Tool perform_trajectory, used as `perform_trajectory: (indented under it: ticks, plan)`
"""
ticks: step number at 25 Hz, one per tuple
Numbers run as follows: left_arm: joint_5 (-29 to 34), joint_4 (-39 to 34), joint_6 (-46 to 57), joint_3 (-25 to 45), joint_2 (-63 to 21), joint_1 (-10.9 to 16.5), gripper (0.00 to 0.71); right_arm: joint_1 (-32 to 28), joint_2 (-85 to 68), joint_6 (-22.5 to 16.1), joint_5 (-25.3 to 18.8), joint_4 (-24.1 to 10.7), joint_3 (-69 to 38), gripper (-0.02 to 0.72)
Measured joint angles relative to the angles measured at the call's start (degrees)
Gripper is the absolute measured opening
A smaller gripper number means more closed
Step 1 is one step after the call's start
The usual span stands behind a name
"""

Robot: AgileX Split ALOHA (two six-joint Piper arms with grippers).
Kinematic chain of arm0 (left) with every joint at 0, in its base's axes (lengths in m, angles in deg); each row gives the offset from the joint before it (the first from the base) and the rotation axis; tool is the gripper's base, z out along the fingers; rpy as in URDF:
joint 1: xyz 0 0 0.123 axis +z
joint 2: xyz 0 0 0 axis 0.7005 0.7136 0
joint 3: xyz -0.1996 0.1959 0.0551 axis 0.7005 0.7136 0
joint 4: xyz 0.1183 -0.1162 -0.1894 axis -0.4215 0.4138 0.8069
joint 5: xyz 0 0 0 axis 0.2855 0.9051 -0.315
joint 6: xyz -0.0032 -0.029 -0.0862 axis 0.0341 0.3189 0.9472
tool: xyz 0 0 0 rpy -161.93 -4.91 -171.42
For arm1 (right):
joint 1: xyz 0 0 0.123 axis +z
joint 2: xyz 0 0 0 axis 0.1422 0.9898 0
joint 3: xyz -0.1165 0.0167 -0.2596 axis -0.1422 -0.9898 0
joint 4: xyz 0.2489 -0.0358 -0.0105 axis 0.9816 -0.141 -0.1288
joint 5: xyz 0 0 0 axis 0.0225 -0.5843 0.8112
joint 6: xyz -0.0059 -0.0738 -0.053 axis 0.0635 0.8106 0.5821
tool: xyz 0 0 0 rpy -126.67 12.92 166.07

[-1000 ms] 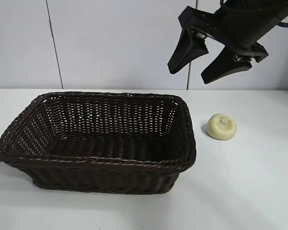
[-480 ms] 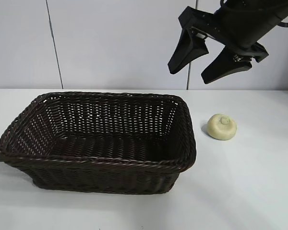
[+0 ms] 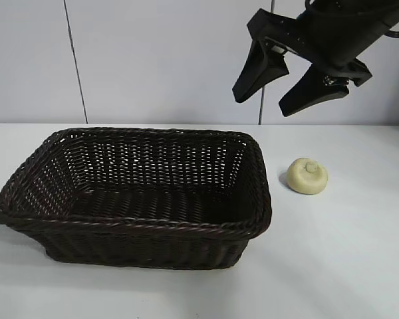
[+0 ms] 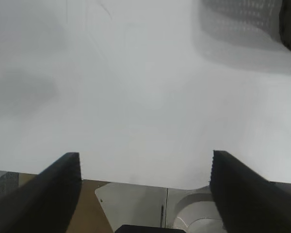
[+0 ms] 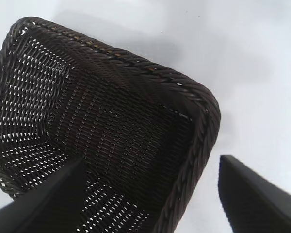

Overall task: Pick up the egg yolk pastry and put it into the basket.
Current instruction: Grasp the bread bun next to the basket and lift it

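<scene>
**Pastry not yet picked up; both claws empty**

Progress: I am logging nothing as done so far. The egg yolk pastry point(image 3: 307, 176) is sitting on the white table point(image 3: 346, 252), right of centre in the exterior view, just beside the right-hand end of the basket point(image 3: 26, 212) but apart from it. The basket is lying empty across the left and centre of the frame, its braided rim unbroken and its opening facing up. Pickup, carry and release are all outstanding.

Claws: I am holding the right claw point(image 3: 291, 85) high at the upper right of the exterior frame, well above the table, fingers spread and pinching nothing. Its tips are hanging over the gap between the basket's end and the pastry, pointing down and toward the basket. In the right wrist view the same spread fingers point(image 5: 39, 204) are framing the basket corner; the pastry is not showing there. The left claw point(image 4: 145, 194) is appearing only in its own wrist view, spread and empty over bare table, with a sliver of basket at the upper right corner.

Surroundings: a pale panelled wall point(image 3: 153, 60) is standing behind the table. I am seeing no other objects.

Obstacles: my judgement is that the only one is the basket's near wall, which the pastry must be lifted over. The path down to the pastry itself is looking open.
</scene>
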Motion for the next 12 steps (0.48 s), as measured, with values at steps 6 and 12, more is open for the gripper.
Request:
perform_trajectory:
  ticks: [6,12]
  plan:
    - [-2.48,0.0,0.0,9.45,-13.57,0.0,0.54,0.0,0.0,0.0,0.0,0.0,0.0,0.546]
    - [-2.29,0.0,0.0,12.33,-23.0,0.0,0.54,0.0,0.0,0.0,0.0,0.0,0.0,0.546]
